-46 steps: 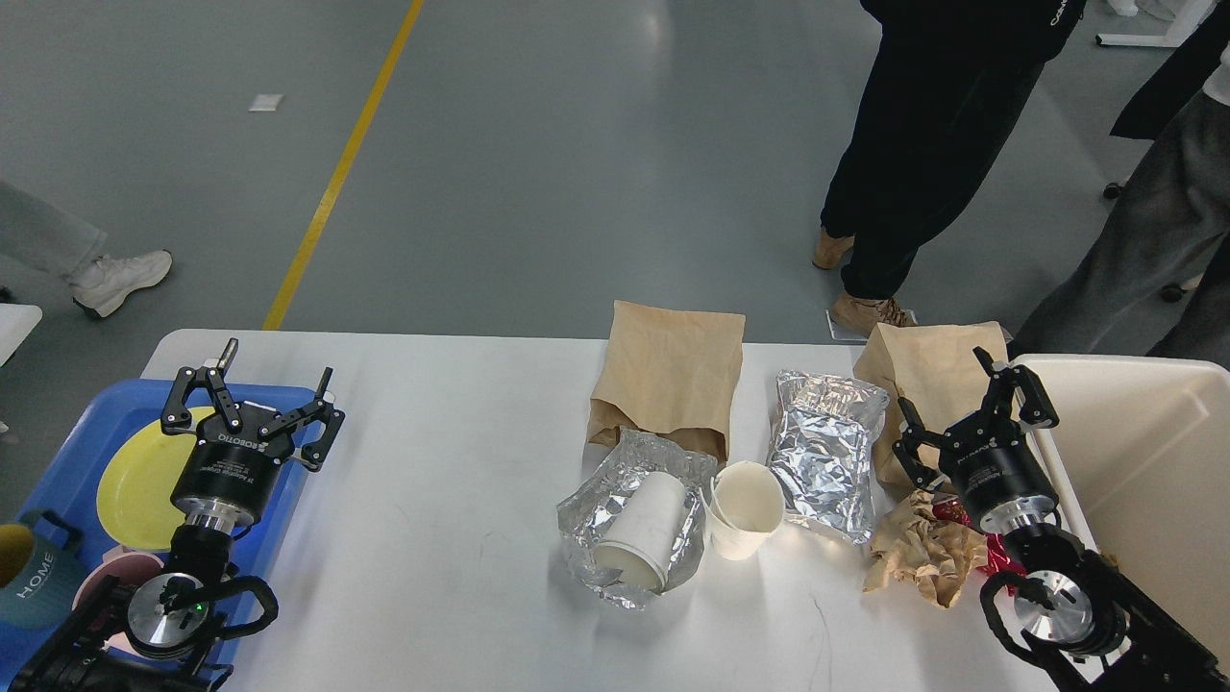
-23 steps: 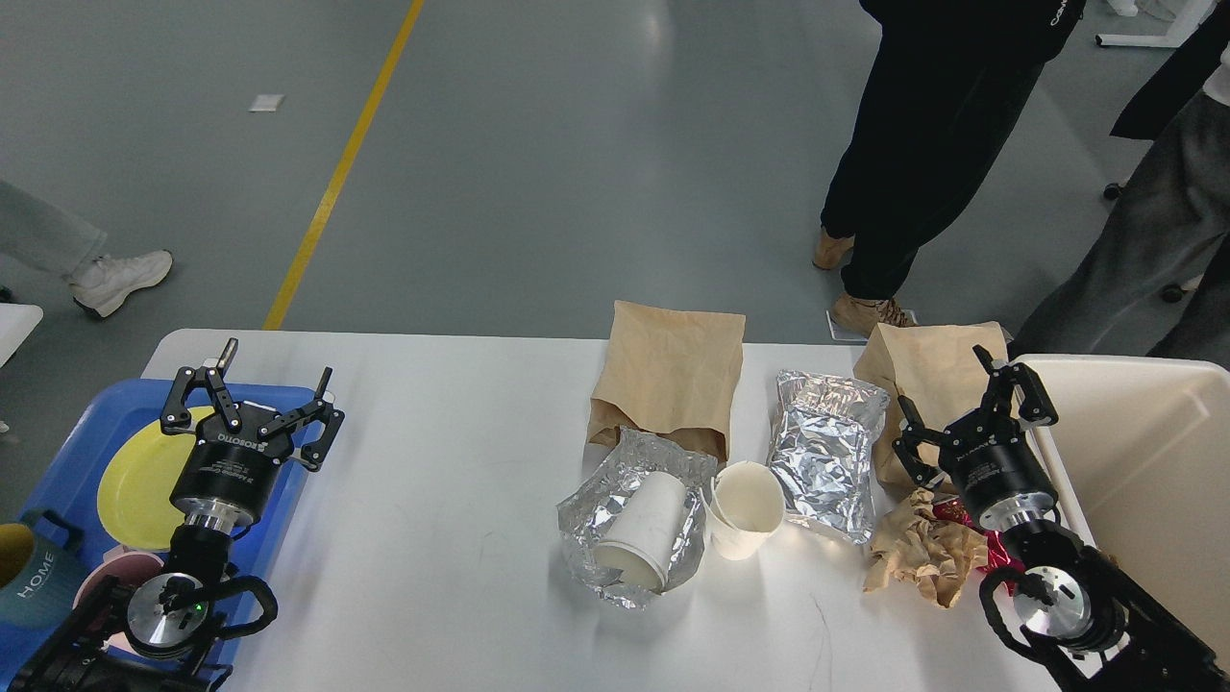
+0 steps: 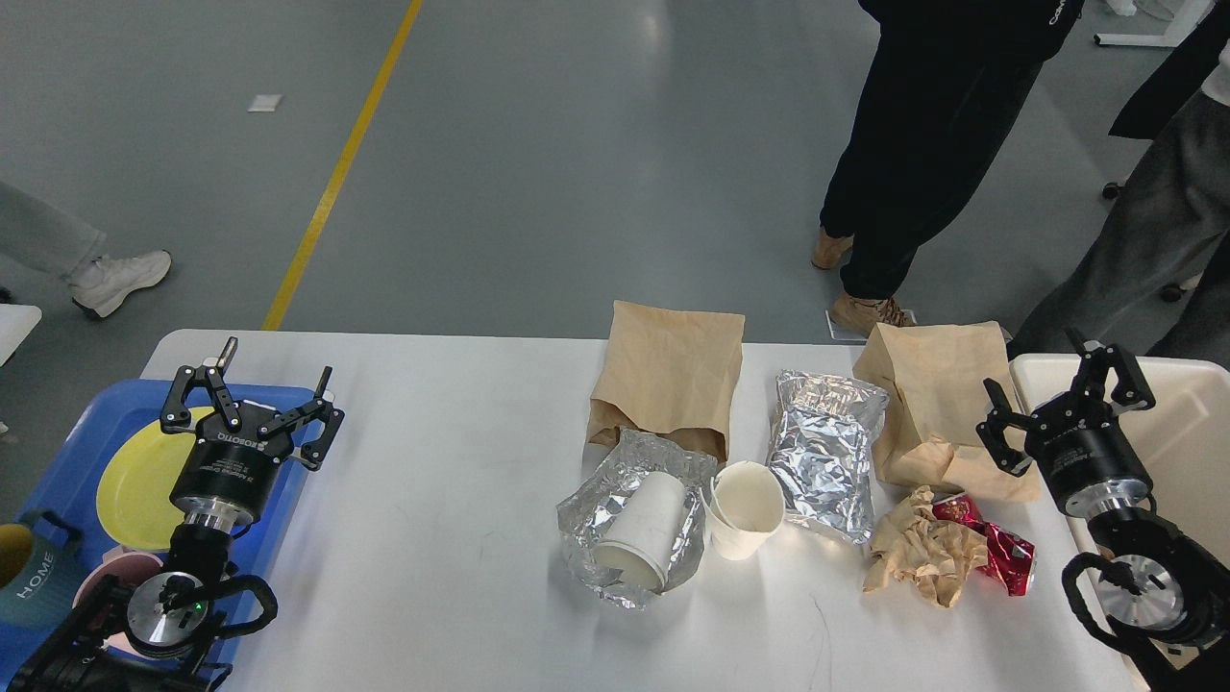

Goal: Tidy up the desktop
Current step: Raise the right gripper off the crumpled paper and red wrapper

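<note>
The big white table [image 3: 432,538] fills the lower part of the view, with a grey floor behind it.

On the left end sits a blue tray [image 3: 67,437]. It holds a yellow plate [image 3: 135,481], a pink bowl [image 3: 120,567] and a dark mug [image 3: 38,581] with "HOME" on it. The left tool [image 3: 252,399] hangs over the tray's right edge. Its two fingers are spread wide and hold nothing.

In the middle stands a brown paper bag [image 3: 668,375]. Just in front of it lies a crumpled foil wrapper [image 3: 586,519] with a white paper cup [image 3: 644,529] on its side inside it. Another paper cup [image 3: 745,509] stands right beside it, open end up. Next comes a shiny foil bag [image 3: 826,452], then a second brown paper bag [image 3: 937,408]. In front of that bag lie a ball of crumpled brown paper [image 3: 918,557] and a squashed red wrapper [image 3: 999,553], touching each other.

At the right end is a cream bin [image 3: 1187,432]. The right tool [image 3: 1062,399] hangs over the bin's far-left corner, fingers wide apart and empty.

People's legs [image 3: 922,163] stand past the far edge.
</note>
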Available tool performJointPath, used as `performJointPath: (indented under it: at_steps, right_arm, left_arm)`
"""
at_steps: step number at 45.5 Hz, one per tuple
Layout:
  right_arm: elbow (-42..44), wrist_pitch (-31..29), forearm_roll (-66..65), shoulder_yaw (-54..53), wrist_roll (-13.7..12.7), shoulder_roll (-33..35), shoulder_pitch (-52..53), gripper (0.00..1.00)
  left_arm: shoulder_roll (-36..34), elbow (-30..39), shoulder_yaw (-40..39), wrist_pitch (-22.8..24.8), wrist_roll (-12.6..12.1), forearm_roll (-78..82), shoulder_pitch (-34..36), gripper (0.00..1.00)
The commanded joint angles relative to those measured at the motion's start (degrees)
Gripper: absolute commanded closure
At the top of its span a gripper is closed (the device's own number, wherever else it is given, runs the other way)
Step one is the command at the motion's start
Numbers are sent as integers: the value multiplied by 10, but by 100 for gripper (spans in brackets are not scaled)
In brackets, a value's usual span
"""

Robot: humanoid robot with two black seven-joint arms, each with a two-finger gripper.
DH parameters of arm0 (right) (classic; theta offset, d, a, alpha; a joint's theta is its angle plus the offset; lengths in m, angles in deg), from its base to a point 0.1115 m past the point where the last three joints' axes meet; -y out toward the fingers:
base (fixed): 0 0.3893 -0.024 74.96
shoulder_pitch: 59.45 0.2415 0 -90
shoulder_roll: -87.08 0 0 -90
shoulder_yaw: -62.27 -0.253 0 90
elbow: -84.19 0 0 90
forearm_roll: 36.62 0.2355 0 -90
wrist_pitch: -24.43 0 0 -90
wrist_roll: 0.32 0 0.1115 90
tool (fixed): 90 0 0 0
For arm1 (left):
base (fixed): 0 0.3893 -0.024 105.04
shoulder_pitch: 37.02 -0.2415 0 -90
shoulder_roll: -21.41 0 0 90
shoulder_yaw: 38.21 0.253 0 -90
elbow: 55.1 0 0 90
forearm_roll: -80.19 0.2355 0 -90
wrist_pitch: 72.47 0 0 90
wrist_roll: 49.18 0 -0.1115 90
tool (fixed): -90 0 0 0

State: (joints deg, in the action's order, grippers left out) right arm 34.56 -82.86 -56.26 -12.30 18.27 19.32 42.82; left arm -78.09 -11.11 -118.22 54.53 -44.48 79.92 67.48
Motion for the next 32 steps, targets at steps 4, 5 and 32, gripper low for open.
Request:
performJointPath:
  at_steps: [4,5,32]
  right_arm:
    - [11,1,0,8,1,-4,1,0]
    - [10,1,0,9,2,-5,0,0]
    - [15,7,-1,40,-2,-54,13,0]
  left_arm:
    - [0,0,0,0,1,0,0,3]
    - [0,0,0,0,0,0,0,3]
    - [0,0,0,0,0,0,-1,3]
